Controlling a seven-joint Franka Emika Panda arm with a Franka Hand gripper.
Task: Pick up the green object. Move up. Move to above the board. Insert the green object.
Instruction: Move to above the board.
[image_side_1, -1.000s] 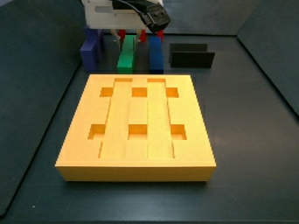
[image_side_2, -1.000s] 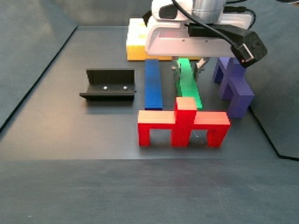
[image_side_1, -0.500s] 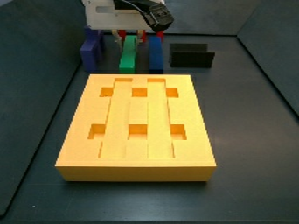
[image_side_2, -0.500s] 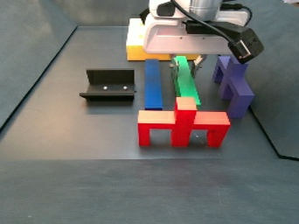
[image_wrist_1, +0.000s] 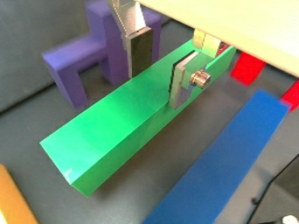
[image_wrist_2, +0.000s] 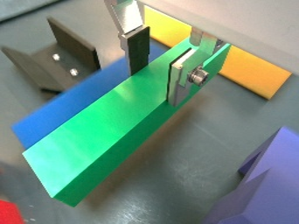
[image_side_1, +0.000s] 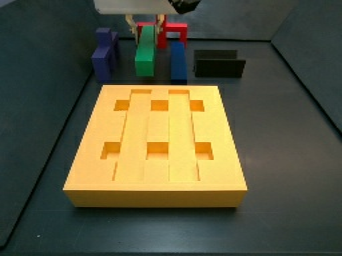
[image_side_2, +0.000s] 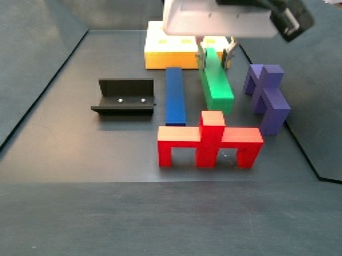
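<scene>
Board lies flat on the bench, nearest the camera in a side view. Beyond it, toward the far edge, the green object hangs lifted and roughly level, grasped near one end by the pincer, fingers clamped on its long sides in both wrist views. Blue bar rests on the bench alongside; purple piece stands on the other side. Red piece and fixture stand apart from it.
</scene>
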